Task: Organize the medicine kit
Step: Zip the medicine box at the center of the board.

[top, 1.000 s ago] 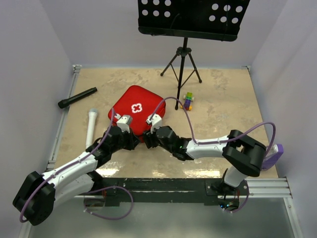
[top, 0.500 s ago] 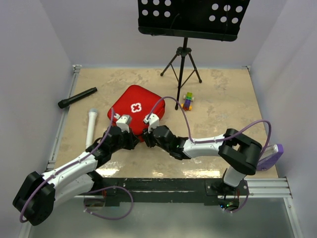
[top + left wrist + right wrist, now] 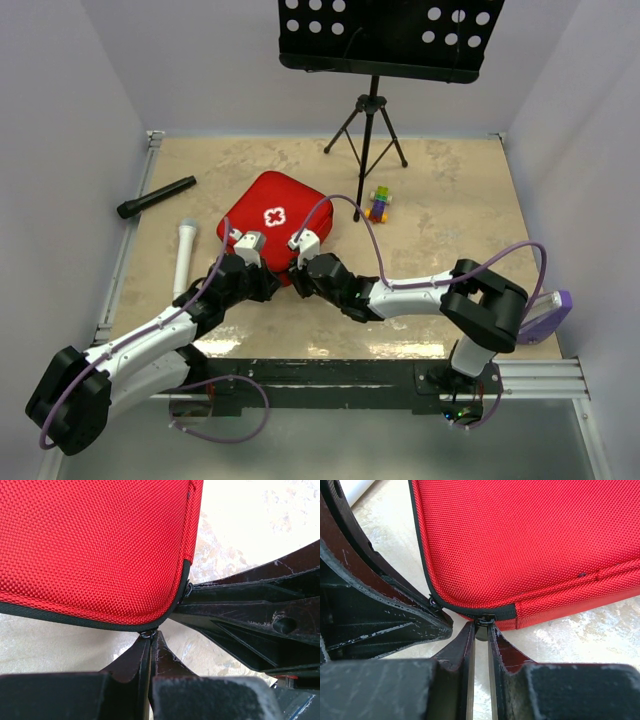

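The red medicine kit lies zipped shut on the table, white cross up; its contents are hidden. Both grippers meet at its near corner. My left gripper is shut on a small metal zipper pull at the case's black-edged corner. My right gripper is shut on a second, black zipper pull at the end of the zip, beside the red side wall. The right gripper's fingers show in the left wrist view, and the left gripper's fingers show in the right wrist view.
A black flashlight and a white cylinder lie left of the case. A music stand's tripod stands at the back, with a small coloured block toy near it. A purple object sits at the right edge.
The right arm has shifted slightly left, closing on the case's near corner. The left arm and the case have not visibly moved.
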`<state>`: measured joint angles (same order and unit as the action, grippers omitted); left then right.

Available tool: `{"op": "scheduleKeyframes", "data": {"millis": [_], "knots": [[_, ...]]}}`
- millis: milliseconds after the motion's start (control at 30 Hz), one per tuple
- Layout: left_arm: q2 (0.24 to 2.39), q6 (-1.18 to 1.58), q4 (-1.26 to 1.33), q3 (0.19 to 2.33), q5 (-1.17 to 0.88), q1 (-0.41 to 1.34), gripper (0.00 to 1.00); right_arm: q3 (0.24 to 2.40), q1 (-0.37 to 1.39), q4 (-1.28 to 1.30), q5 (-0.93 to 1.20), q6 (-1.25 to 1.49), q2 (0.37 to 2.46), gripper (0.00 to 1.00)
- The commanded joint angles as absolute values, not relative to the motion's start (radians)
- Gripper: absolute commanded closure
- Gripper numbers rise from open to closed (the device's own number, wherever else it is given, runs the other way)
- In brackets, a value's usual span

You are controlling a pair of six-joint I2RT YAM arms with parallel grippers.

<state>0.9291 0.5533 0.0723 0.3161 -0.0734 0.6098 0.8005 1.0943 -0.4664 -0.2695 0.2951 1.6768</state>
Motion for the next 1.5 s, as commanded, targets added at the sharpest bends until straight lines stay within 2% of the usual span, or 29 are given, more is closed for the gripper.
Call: {"op": "scheduleKeyframes", "data": {"millis": [0,833,1167,1467], "knots": [[0.914,0.54,0.084,0.328,-0.115,0.621,1.0,0.833,1.083,-0.494,-0.334,0.265,1.675,1.0],[0.923,0.537,0.072,0.334,-0.095,0.623,1.0,0.723,1.098,-0.581,-0.2,0.092,1.551,1.0],[0.979,0.535,0.097,0.35,-0.104,0.632,1.0,0.758,1.177,-0.58,-0.172,0.028,1.574,1.0],[0.97,0.537,0.107,0.344,-0.103,0.638,1.0,0.808,1.219,-0.581,-0.057,-0.029,1.623,1.0]]}}
